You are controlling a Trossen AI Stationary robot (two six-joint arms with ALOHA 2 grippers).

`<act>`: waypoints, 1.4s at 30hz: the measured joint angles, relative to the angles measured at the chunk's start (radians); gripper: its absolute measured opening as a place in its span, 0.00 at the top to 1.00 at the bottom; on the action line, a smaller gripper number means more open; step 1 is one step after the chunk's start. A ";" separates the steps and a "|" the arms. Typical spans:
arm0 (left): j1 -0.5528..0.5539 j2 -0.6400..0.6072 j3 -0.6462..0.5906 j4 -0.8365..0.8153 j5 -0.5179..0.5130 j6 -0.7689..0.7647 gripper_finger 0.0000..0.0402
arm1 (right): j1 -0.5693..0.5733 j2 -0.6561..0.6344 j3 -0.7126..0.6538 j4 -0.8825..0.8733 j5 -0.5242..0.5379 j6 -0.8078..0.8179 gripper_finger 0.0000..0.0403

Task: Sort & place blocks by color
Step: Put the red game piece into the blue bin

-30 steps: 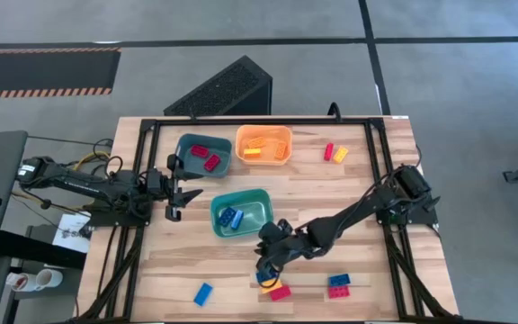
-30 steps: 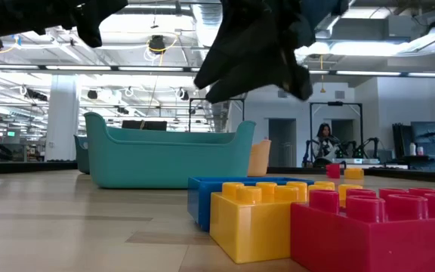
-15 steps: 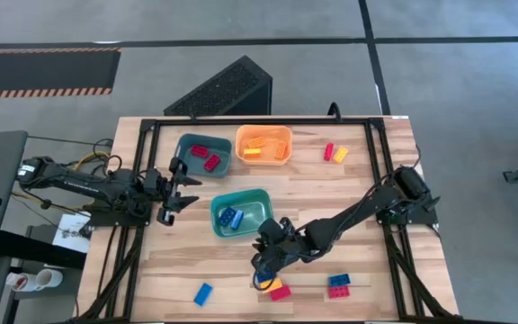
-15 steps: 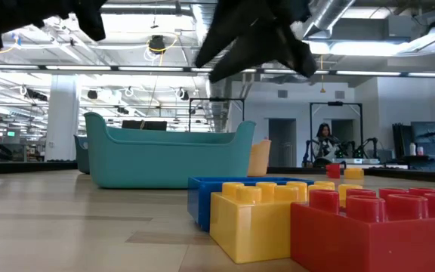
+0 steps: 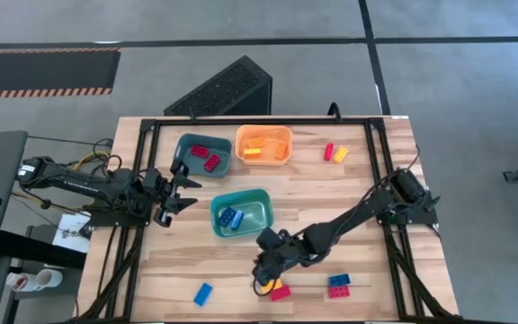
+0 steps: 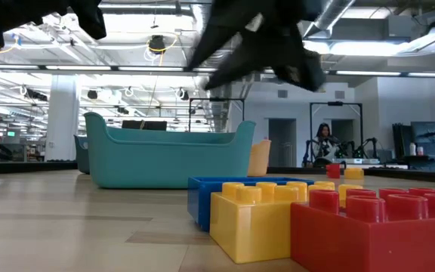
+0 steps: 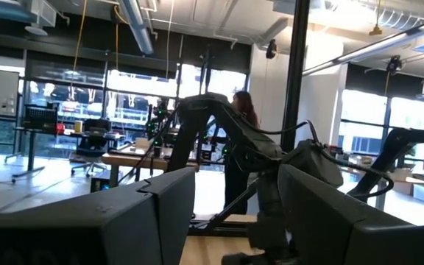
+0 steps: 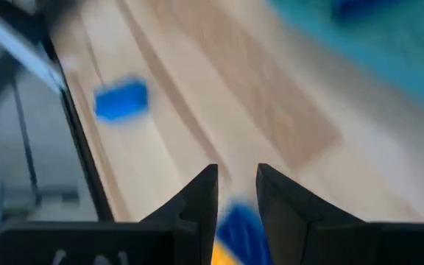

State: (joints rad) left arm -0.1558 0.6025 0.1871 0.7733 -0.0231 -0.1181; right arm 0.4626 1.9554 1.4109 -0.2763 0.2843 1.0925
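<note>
My right gripper (image 5: 261, 274) hovers open over a cluster of three blocks near the table's near edge: blue, yellow (image 5: 265, 287) and red (image 5: 280, 292). In the right wrist view the blue block (image 8: 238, 228) shows through the gap between my fingers (image 8: 236, 195). The low view shows the same cluster resting flat on the table: blue (image 6: 206, 198), yellow (image 6: 254, 221), red (image 6: 376, 236). My left gripper (image 5: 176, 200) waits open in the air at the table's left side, its fingers (image 7: 234, 213) level.
A dark teal tray (image 5: 203, 155) holds red blocks, an orange tray (image 5: 263, 144) yellow ones, and a teal tray (image 5: 241, 213) blue ones. Loose blocks: red and yellow (image 5: 334, 153) at the far right, blue (image 5: 203, 293) near left, and blue beside red (image 5: 338, 286) near right.
My right gripper has moved a little toward the table's near edge, still over the blue, yellow and red cluster. My left gripper has tipped slightly. No block has moved.
</note>
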 joint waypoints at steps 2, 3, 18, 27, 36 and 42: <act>0.000 0.000 0.000 -0.003 -0.001 0.002 0.54 | -0.005 -0.013 0.000 -0.066 -0.102 0.023 0.71; 0.000 0.000 0.000 -0.007 -0.004 0.009 0.54 | -0.009 -0.021 0.000 -0.091 -0.141 0.037 0.71; 0.001 0.000 0.000 -0.034 -0.074 0.055 0.54 | -0.050 -0.165 0.000 -0.742 -0.194 0.028 0.71; 0.001 0.000 0.000 -0.051 -0.116 0.080 0.54 | -0.023 -0.150 -0.013 -0.727 -0.283 -0.030 0.63; 0.001 0.000 0.000 -0.053 -0.120 0.081 0.54 | -0.005 -0.151 -0.013 -0.624 -0.243 0.033 0.32; 0.000 0.000 0.000 -0.053 -0.120 0.079 0.54 | -0.005 -0.151 -0.013 -0.437 -0.134 -0.014 0.25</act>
State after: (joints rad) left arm -0.1555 0.6022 0.1871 0.7200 -0.1431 -0.0393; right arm 0.4576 1.8046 1.3983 -0.7131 0.1504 1.0782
